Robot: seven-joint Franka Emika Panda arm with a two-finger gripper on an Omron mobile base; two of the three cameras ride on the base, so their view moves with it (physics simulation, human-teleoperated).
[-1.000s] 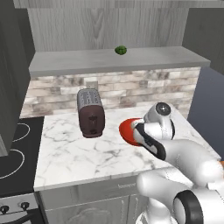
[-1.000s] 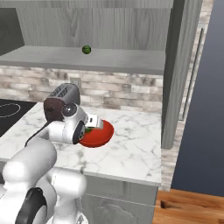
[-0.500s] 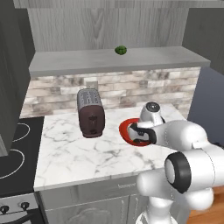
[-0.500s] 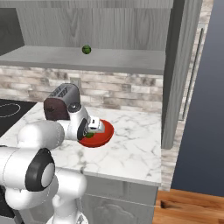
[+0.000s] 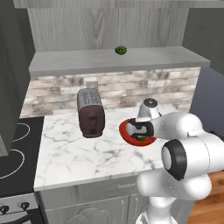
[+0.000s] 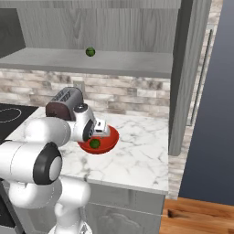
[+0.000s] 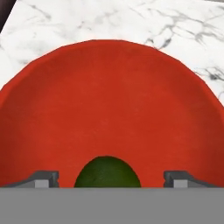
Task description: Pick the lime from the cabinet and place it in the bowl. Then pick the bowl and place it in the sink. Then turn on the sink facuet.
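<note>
The red bowl (image 5: 129, 130) (image 6: 109, 138) (image 7: 109, 96) rests on the white marble counter, right of the toaster. The lime (image 5: 141, 138) (image 6: 94, 143) (image 7: 107, 172), dark green and smooth, lies inside it near the rim. My gripper (image 5: 142, 131) (image 6: 93, 136) (image 7: 111, 179) hovers low over the bowl, open, its fingertips (image 7: 43, 178) standing apart on either side of the lime without touching it. The cabinet's grey shelf board (image 5: 87, 62) (image 6: 55, 58) runs above the counter. The sink and its faucet are out of view.
A ridged green fruit (image 5: 120, 50) (image 6: 91, 51) sits on the shelf. The dark toaster (image 5: 90, 112) (image 6: 64, 103) stands left of the bowl. A black stovetop (image 5: 13, 151) lies at far left, and a tall grey panel (image 6: 185, 77) closes the counter's right end.
The arm's upper links have swung in closer above the bowl. The gripper has stayed over the bowl, and the lime now rests lower, on the bowl's inside.
</note>
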